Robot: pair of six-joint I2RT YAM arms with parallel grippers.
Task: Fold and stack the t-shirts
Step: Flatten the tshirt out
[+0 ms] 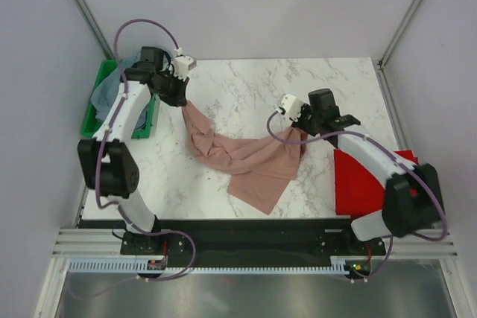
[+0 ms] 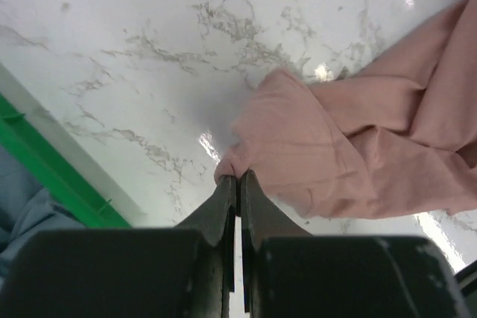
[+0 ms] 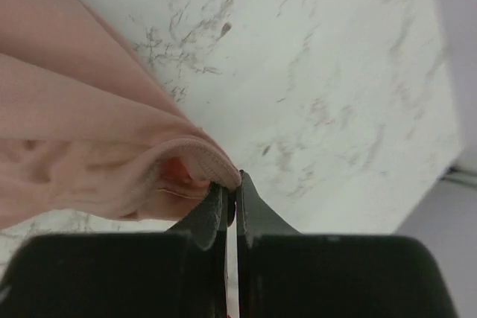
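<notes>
**Pink t-shirt (image 1: 253, 163) pinched at both ends, not yet spread**

Our left gripper (image 2: 238, 178) has its jaws closed on a small bunched fold of the pink cloth, held right at the tips. Our right gripper (image 3: 232, 184) is clamped the same way on a stitched edge, which may be a hem or the collar; we cannot tell which. Between the two hands the shirt hangs as a twisted, sagging band. A loose flap trails on the table (image 1: 246, 83) on the side toward our bases.

Out past the left hand stands the green bin (image 1: 89, 121) with the grey-blue t-shirt (image 1: 112, 88) in it. Out past the right hand, back toward that arm's base, the red t-shirt (image 1: 359, 184) lies flat at the table's edge.

We judge the step in hand to be opening the shirt out flat before any fold. To do it well, we should:

- draw the hands apart evenly so the twist comes out;
- lift enough for the trailing flap to drag smooth instead of bunching;
- go gently, since both grips look shallow and a hard tug could pull the cloth free;
- lay it on the bare marble between the hands, clear of the red one.
</notes>
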